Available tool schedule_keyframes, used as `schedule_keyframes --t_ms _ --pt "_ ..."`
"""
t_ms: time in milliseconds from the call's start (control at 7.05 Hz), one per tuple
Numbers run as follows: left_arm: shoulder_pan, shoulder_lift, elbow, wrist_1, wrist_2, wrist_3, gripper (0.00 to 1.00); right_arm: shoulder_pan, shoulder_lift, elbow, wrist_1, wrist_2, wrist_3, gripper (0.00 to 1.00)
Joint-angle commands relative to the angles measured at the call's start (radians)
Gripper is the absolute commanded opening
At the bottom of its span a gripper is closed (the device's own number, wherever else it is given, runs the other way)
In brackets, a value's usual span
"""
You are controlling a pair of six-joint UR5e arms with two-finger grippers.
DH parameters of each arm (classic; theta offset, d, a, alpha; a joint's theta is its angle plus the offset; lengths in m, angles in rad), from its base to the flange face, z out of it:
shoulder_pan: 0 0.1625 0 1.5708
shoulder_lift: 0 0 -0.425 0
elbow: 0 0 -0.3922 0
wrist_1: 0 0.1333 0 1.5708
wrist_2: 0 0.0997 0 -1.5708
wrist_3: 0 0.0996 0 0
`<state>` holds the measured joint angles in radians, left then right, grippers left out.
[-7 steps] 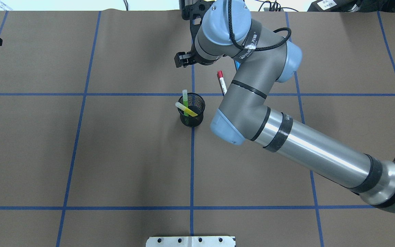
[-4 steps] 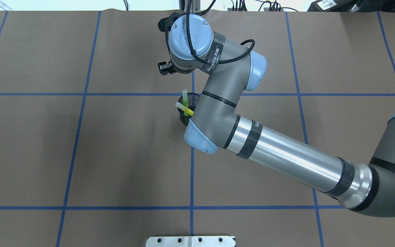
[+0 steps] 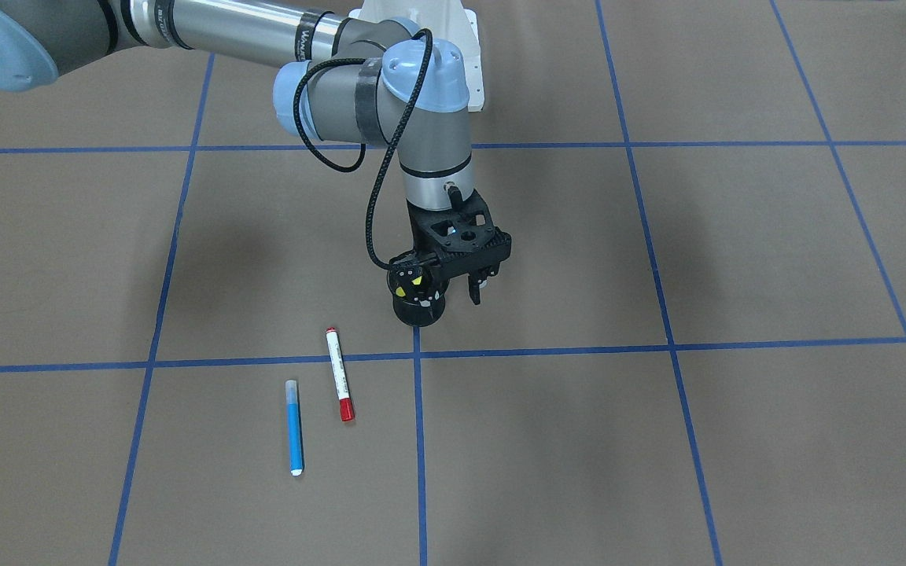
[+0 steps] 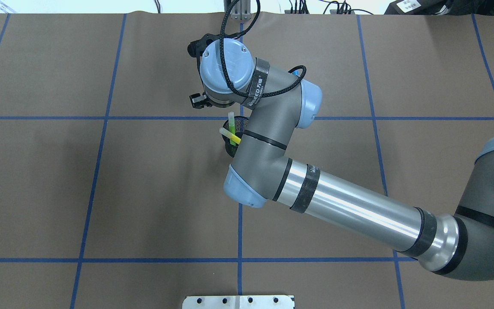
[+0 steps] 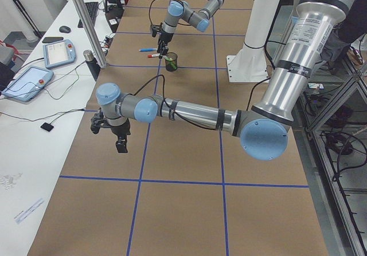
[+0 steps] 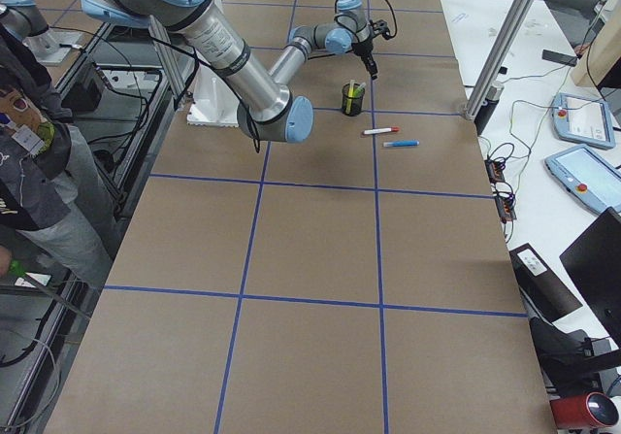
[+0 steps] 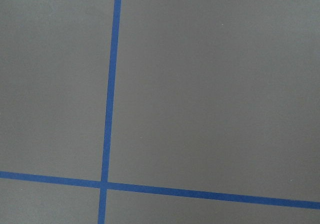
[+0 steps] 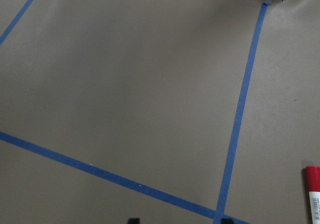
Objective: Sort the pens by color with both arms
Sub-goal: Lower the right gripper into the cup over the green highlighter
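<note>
Blue pen (image 3: 293,427) and red pen (image 3: 338,385) lie sorted lower left, so spread, empty right fingers (image 3: 472,291) hover by the cup (image 3: 419,310), likely for another.

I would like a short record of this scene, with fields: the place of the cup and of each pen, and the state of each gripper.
Cup: upright, holds two pens
Green pen: stands in the cup
Yellow pen: leans in the cup
Red pen: lies flat outside the cup
Blue pen: lies flat beside the red pen, apart from it
Right gripper: open, empty, raised close beside the cup
Left gripper: far from the pens; open or shut cannot be told
</note>
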<state>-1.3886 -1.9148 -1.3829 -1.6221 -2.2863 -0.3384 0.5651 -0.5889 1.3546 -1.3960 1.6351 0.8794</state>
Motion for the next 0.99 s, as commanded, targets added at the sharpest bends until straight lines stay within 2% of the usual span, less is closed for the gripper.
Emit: schedule_keyframes --t_ms 0,142,425,851 --pt "-0.001 0.0 -0.002 -0.004 -0.022 0.002 1.0 -0.001 -0.026 0.006 0.002 0.002 0.003 0.63" --pt "-0.001 0.0 -0.005 -0.004 -0.024 0.001 1.0 -0.001 -0.023 0.006 0.0 0.002 0.003 0.61" --pt "-0.001 0.0 -0.005 -0.004 -0.024 0.002 1.0 -0.002 -0.025 0.006 0.0 0.008 0.041 0.46" --pt "-0.001 0.0 -0.007 -0.005 -0.024 0.002 1.0 -0.002 -0.042 0.011 -0.001 0.009 0.044 0.4"
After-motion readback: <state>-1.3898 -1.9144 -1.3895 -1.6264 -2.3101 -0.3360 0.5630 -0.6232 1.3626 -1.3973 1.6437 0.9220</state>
